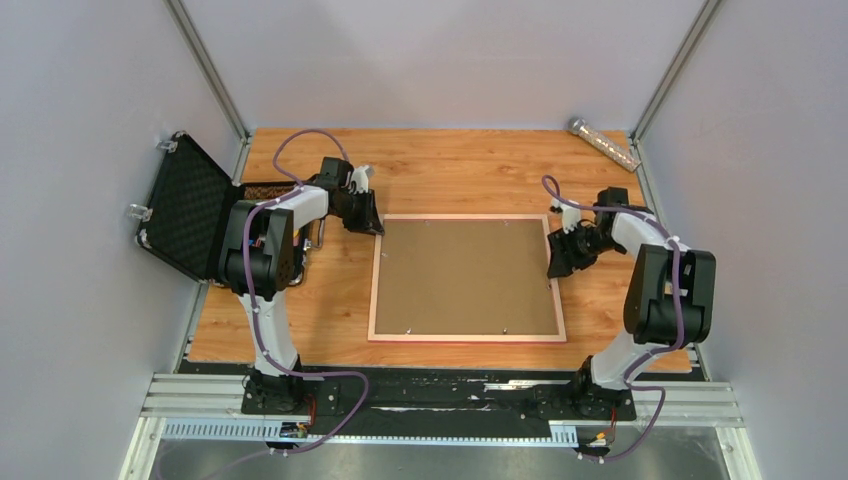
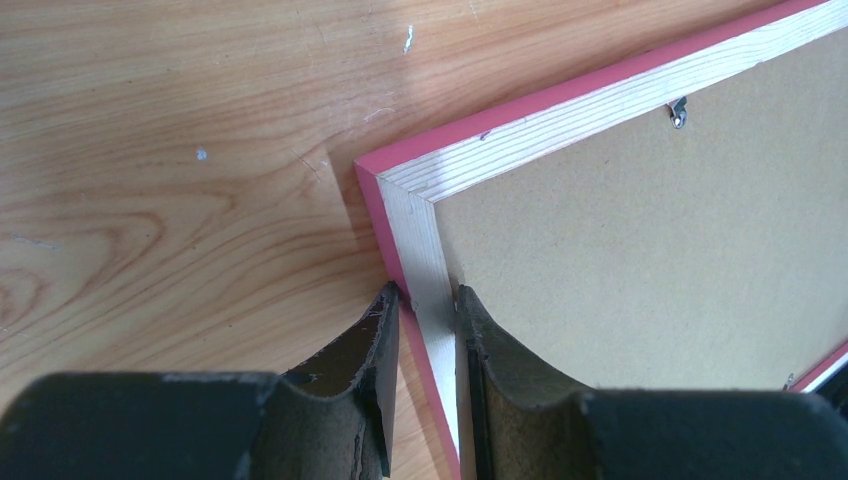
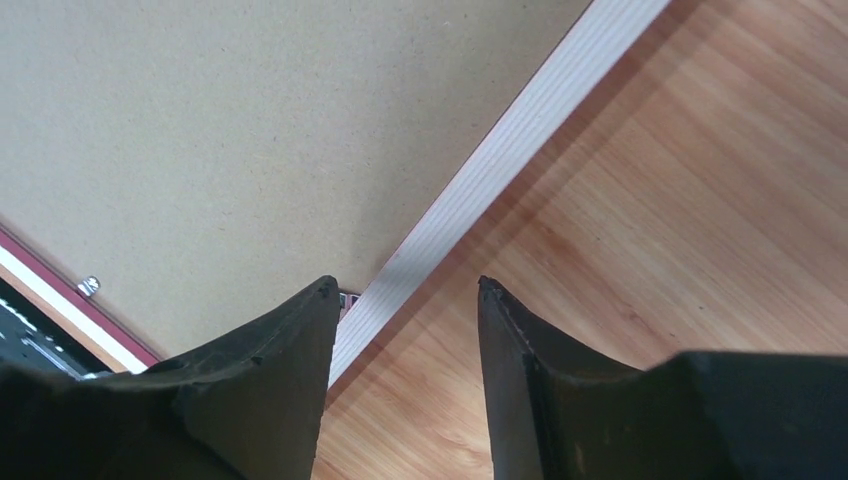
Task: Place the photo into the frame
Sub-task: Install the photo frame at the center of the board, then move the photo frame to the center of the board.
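Left tool (image 2: 426,293) pinches the far-left rail of the face-down pink wooden picture frame (image 2: 600,100); right tool (image 3: 405,284) straddles its right rail, spread. Next, I'd guess: close it, then open both tools.

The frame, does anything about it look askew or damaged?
Nothing stands out. The frame lies flat, back up, with the backing board seated evenly inside its rails.

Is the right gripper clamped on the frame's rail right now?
No, the right gripper has its fingers spread wider than the rail of the frame that runs between them.
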`<state>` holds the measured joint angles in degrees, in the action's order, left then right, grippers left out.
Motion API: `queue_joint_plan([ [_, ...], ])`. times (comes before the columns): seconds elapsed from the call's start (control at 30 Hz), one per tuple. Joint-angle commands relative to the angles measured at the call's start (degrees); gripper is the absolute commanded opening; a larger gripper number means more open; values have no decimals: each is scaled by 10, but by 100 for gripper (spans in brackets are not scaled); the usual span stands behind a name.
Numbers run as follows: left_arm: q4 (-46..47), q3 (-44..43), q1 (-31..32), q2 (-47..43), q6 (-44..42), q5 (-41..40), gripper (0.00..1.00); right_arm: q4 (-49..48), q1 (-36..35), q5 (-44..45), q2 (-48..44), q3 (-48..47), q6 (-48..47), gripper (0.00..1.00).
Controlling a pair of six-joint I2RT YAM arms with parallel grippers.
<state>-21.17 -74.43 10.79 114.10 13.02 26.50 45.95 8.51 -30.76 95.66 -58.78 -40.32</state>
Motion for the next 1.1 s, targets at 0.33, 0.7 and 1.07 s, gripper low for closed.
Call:
queue_joint_plan([
  [0.33,25,14,-15,10,25,-25,0,-89,3,9,-34,-29,143,55],
  [0.7,22,12,-15,13,25,-21,0,-137,2,12,44,-37,195,44],
  [1.07,16,-8,-17,24,23,-33,0,-136,-3,3,92,-73,223,1],
])
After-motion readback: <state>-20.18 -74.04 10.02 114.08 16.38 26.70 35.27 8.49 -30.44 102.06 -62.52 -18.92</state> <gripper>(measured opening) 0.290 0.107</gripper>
